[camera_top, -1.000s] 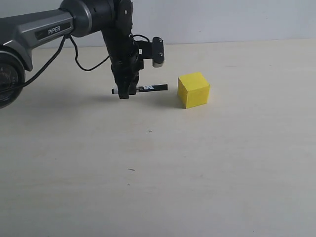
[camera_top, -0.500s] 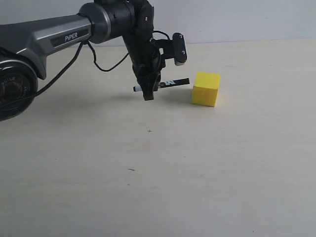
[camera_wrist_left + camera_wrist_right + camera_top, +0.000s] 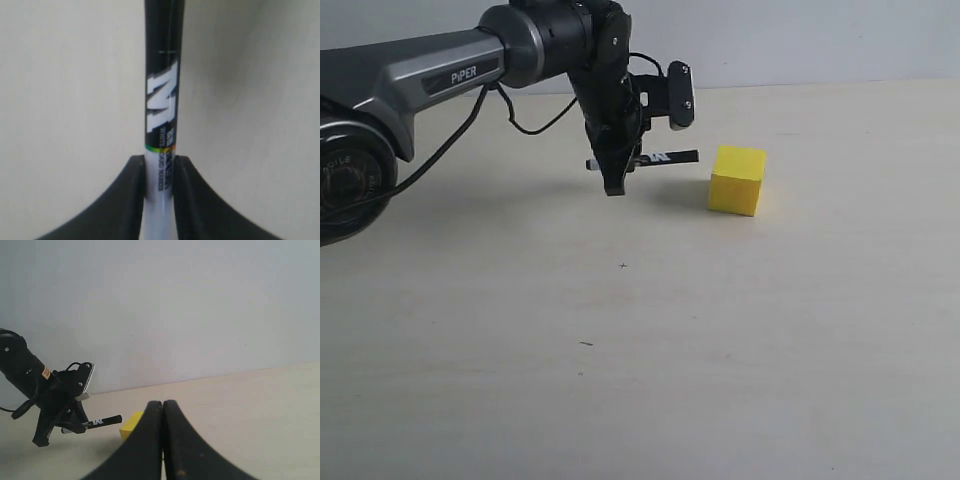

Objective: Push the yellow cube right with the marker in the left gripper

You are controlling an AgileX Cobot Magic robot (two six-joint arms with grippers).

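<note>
The yellow cube (image 3: 737, 180) rests on the pale table, right of centre; part of the yellow cube (image 3: 131, 424) shows behind my right fingers. My left gripper (image 3: 615, 175) hangs just left of it, shut on the marker (image 3: 645, 159), which lies level with its black cap end pointing at the cube and a small gap between them. In the left wrist view the marker (image 3: 161, 105) runs out from between the left gripper (image 3: 160, 172) jaws, held by its white barrel. My right gripper (image 3: 162, 407) is shut with nothing in it, away from the cube.
The table top (image 3: 650, 340) is a bare pale wood surface with a few tiny dark specks. A grey-white wall (image 3: 800, 40) stands behind its far edge. The left arm (image 3: 430, 70) and its black cable reach in from the left.
The left gripper pushed the cube to the right with the marker, then drew back slightly left and up. A gap now stands between marker tip and cube.
</note>
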